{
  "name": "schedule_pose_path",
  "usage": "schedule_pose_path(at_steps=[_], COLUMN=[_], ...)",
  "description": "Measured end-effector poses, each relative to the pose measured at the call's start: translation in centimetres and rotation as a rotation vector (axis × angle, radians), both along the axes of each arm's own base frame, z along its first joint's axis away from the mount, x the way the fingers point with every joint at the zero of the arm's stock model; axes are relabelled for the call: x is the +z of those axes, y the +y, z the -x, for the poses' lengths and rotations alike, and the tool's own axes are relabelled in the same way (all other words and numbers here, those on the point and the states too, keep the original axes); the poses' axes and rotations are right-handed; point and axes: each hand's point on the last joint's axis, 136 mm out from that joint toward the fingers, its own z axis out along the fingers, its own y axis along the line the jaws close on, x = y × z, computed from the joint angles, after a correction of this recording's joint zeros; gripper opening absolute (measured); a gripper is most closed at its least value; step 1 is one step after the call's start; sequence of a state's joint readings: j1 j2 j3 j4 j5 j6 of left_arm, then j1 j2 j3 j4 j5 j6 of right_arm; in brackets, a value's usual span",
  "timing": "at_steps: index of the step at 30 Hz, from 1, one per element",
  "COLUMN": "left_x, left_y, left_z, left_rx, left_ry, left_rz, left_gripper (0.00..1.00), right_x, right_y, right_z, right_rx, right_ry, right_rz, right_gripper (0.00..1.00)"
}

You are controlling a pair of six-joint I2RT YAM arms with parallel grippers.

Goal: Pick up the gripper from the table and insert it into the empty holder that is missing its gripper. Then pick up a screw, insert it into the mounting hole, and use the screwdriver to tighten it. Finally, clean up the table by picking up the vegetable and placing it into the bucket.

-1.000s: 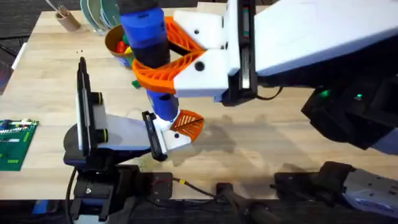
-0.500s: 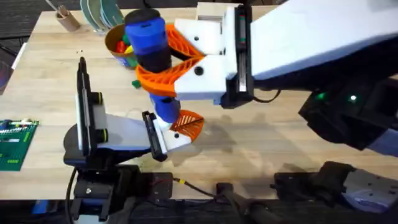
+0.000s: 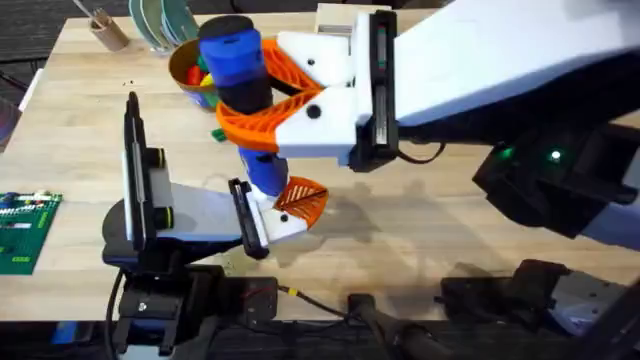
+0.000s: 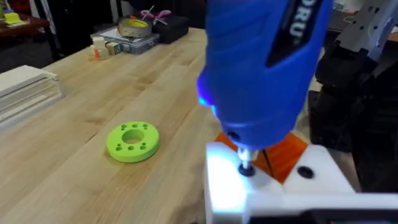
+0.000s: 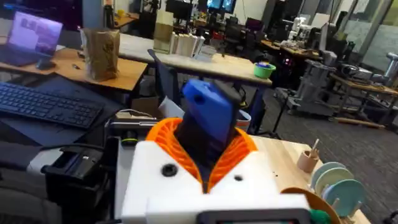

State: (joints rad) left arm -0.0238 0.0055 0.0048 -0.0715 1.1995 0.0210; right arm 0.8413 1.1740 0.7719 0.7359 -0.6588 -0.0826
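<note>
Shifted slightly left, right pincer (image 3: 262, 105) clamped on screwdriver (image 3: 238, 75), left pincer's state unclear, lettering "RU" partly readable

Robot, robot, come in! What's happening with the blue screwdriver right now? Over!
Right gripper shut on screwdriver, upright. Tip on screw in white holder. Orange gripper seated there. Nothing blocking.

white claw (image 3: 262, 100), orange ribbed fingers (image 3: 262, 125)
</note>
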Motion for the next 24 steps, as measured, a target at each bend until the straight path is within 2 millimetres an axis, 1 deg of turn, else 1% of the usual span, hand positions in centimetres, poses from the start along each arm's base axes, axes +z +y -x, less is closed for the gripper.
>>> schedule_pose_path(at_steps=[5,8,12,15,17,19,20,22,24], left_x=[0.0,0.0,0.0,0.0,0.0,0.0,0.0,0.0,0.0], left_y=[0.0,0.0,0.0,0.0,0.0,0.0,0.0,0.0,0.0], left_z=[0.0,0.0,0.0,0.0,0.0,0.0,0.0,0.0,0.0], left_rx=[0.0,0.0,0.0,0.0,0.0,0.0,0.0,0.0,0.0], left_ry=[0.001,0.001,0.001,0.001,0.001,0.001,0.001,0.001,0.002], left_rz=[0.001,0.001,0.001,0.001,0.001,0.001,0.001,0.001,0.001], left_gripper=[0.013,0.013,0.013,0.013,0.013,0.013,0.013,0.013,0.013], right_x=[0.1,0.8,2.8,4.9,5.4,5.0,4.5,2.9,1.4], right_y=[0.0,-0.2,-0.9,-2.3,-3.0,-3.4,-3.5,-4.0,-4.8], right_z=[0.0,0.2,0.3,0.1,-0.2,-1.1,-1.8,-3.9,-6.6], right_rx=[0.0,0.001,-0.009,-0.037,-0.06,-0.089,-0.112,-0.186,-0.289], right_ry=[-0.003,-0.03,-0.092,-0.155,-0.167,-0.167,-0.171,-0.178,-0.193], right_rz=[-0.004,-0.033,-0.11,-0.179,-0.186,-0.165,-0.141,-0.075,-0.009], right_gripper=[0.027,0.027,0.027,0.027,0.027,0.027,0.027,0.027,0.027])
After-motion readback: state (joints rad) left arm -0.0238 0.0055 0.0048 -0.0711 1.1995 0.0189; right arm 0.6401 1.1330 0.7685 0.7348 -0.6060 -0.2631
